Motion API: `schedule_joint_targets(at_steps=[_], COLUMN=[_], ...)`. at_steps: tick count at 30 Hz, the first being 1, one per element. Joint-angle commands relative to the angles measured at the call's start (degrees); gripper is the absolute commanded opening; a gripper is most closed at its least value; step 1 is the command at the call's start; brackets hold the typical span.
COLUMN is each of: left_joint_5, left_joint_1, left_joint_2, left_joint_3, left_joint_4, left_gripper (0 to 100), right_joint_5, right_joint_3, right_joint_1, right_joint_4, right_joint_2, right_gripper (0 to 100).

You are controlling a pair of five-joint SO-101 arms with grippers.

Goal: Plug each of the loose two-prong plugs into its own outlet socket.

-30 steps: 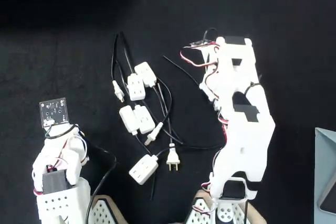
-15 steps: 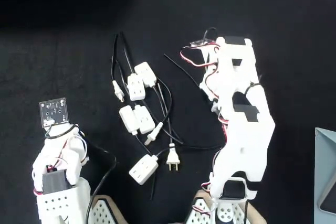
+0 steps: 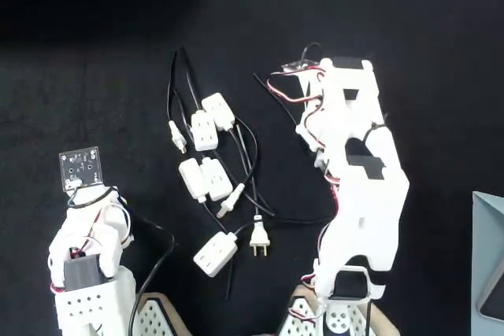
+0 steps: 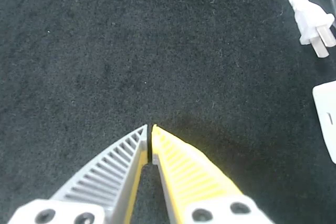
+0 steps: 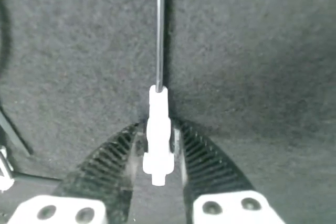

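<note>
Farther out than the nearest socket, the left tool (image 4: 151,127) hangs over bare bench (image 3: 94,60). Its fingers are pressed together on nothing, and it is well off to the left-arm side of the nearest socket (image 3: 214,253). Just beside that socket, on its right-arm side, lies a loose plug (image 3: 259,239) with both prongs bare, near the socket but apart from it. A little beyond the nearest socket a second plug (image 3: 229,200) rests among the black cords, also free.

Farther on sits a pair of sockets (image 3: 193,179) side by side. Beyond them is a farther pair (image 3: 204,130), with a third plug (image 3: 177,136) just beside it on the left-arm side.

The right arm (image 3: 358,194) stretches out beyond the nearest socket, on its right-arm side. The right tool (image 5: 158,125) is clamped on a white plug (image 5: 158,145), held just above the bench, whose cord (image 5: 159,30) runs straight away from the fingers.

No socket appears to have a plug seated in it, so I judge the task barely begun. One plug is in hand but not yet brought to a socket. Three more lie loose, and each needs its own socket.
</note>
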Motion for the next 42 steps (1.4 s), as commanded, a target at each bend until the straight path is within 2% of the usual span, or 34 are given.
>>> schedule_joint_targets(at_steps=[1,9,13,18,23,27,34,38,42], left_joint_5=[0.0,0.0,0.0,0.0,0.35,0.44,0.53,0.53,0.53], left_joint_1=[-0.4,-0.4,-0.4,-0.4,-0.04,0.04,0.22,1.01,6.11], left_joint_2=[-0.44,-0.44,-0.44,-0.44,-0.44,-0.44,-0.44,-0.44,-0.44], left_joint_3=[1.01,1.01,1.01,0.66,0.48,-1.45,-7.34,-8.75,-8.75], left_joint_4=[-1.05,-1.05,-1.05,-1.05,-1.05,-1.05,-1.23,-8.09,-14.33], left_gripper=[3,3,3,3,3,3,3,3,3], right_joint_5=[0.26,0.0,-0.26,-6.42,-8.7,-8.97,-14.24,-19.78,-25.49], right_joint_3=[-0.31,0.13,0.13,0.31,7.16,18.59,38.29,46.11,50.86], right_joint_1=[-0.53,-0.44,-0.79,-0.88,-1.67,-5.45,-12.57,-20.48,-29.1], right_joint_4=[0.0,0.53,6.24,12.57,13.1,11.78,2.11,-2.11,-5.27], right_joint_2=[0.48,-4.53,-9.98,-17.98,-30.11,-44.79,-71.08,-82.68,-90.59], right_gripper=[3.2,1.1,1.1,1.1,1.1,1.1,1.1,1.1,1.1])
